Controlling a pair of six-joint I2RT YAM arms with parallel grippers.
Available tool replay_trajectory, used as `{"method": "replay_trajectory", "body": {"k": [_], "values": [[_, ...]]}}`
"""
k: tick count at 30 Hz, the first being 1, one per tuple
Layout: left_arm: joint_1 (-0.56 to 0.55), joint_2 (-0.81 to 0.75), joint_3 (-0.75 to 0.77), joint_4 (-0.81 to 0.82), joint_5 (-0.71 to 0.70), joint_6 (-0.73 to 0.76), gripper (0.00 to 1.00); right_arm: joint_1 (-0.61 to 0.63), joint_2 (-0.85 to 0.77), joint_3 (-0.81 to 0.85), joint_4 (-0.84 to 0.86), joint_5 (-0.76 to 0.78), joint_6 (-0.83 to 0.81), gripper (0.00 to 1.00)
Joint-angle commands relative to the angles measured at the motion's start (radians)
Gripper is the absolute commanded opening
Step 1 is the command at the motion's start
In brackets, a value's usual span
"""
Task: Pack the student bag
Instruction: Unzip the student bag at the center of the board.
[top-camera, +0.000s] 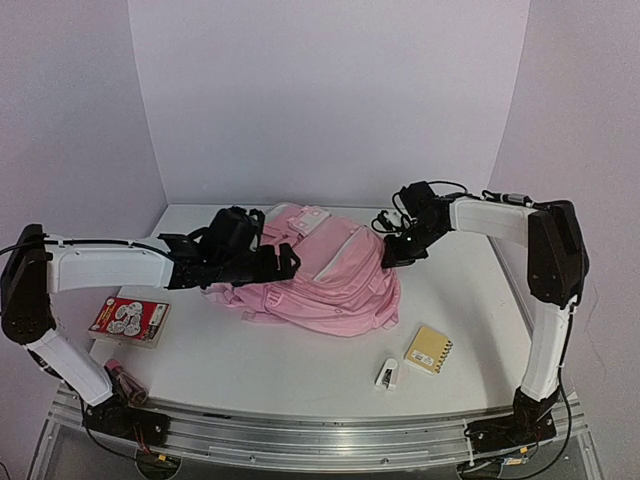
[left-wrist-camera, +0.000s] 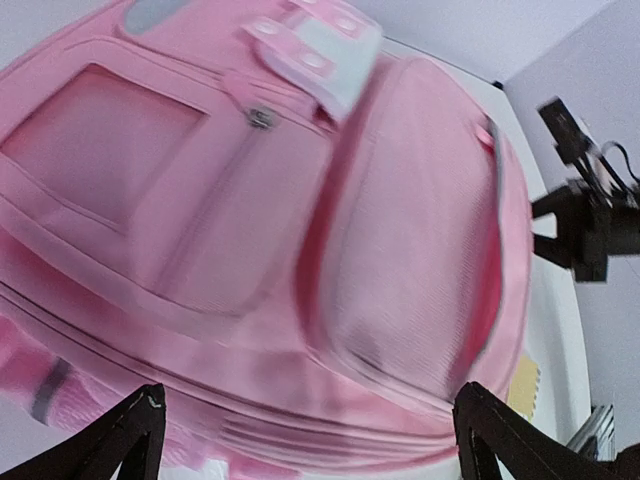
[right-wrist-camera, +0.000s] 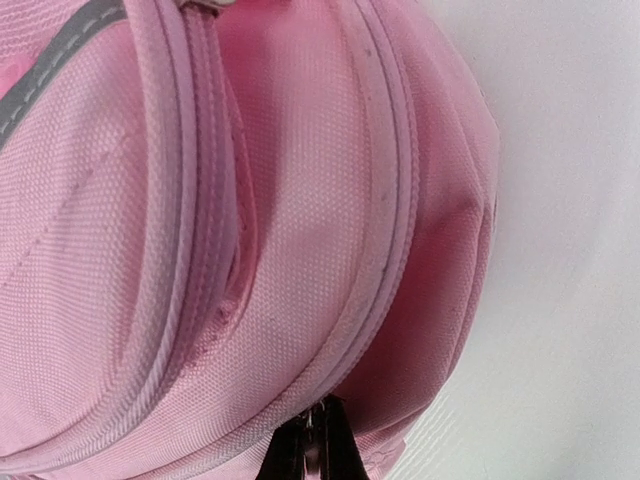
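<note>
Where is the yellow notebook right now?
In the top view the yellow notebook lies front-right on the table, beside a small white object, in front of the student bag.

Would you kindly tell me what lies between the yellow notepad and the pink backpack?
Nothing: bare table separates notepad and backpack in the top view.

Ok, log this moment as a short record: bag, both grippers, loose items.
bag: large soft light-pink fabric backpack, lying in the middle of the white table
left gripper: open wide, above the backpack, holding nothing
right gripper: shut, pinched at the backpack's zip seam
loose items: red-and-white booklet, small yellow spiral notepad, small white stapler-like object
packing: all three loose items outside the backpack
</note>
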Motion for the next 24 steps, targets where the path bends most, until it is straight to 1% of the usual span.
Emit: {"method": "replay_trajectory", "body": {"k": [1,3,5,7,9,12,16,20,24], "values": [[0.076,0.028,0.000,0.087,0.156,0.066,0.99,0.010,-0.032,0.005,0.027,-0.081,-0.061,0.00],[0.098,0.097,0.054,0.082,0.184,0.044,0.99,0.010,-0.055,-0.015,0.025,-0.091,-0.069,0.00],[0.108,0.174,0.106,0.070,0.176,0.021,0.98,0.011,-0.082,-0.036,0.025,-0.109,-0.072,0.00],[0.108,0.231,0.143,0.069,0.181,-0.007,0.96,0.013,-0.108,-0.062,0.025,-0.144,-0.085,0.00],[0.108,0.271,0.164,0.080,0.217,-0.039,0.93,0.024,-0.124,-0.090,0.025,-0.169,-0.114,0.00],[0.107,0.286,0.154,0.102,0.225,-0.094,0.93,0.054,-0.157,-0.140,0.022,-0.191,-0.193,0.00],[0.107,0.270,0.110,0.118,0.196,-0.154,0.92,0.088,-0.208,-0.194,0.007,-0.207,-0.264,0.00],[0.099,0.257,0.076,0.125,0.174,-0.207,0.92,0.163,-0.246,-0.222,-0.003,-0.187,-0.331,0.00],[0.086,0.241,0.056,0.132,0.159,-0.231,0.92,0.266,-0.232,-0.191,-0.007,-0.183,-0.316,0.00]]}}
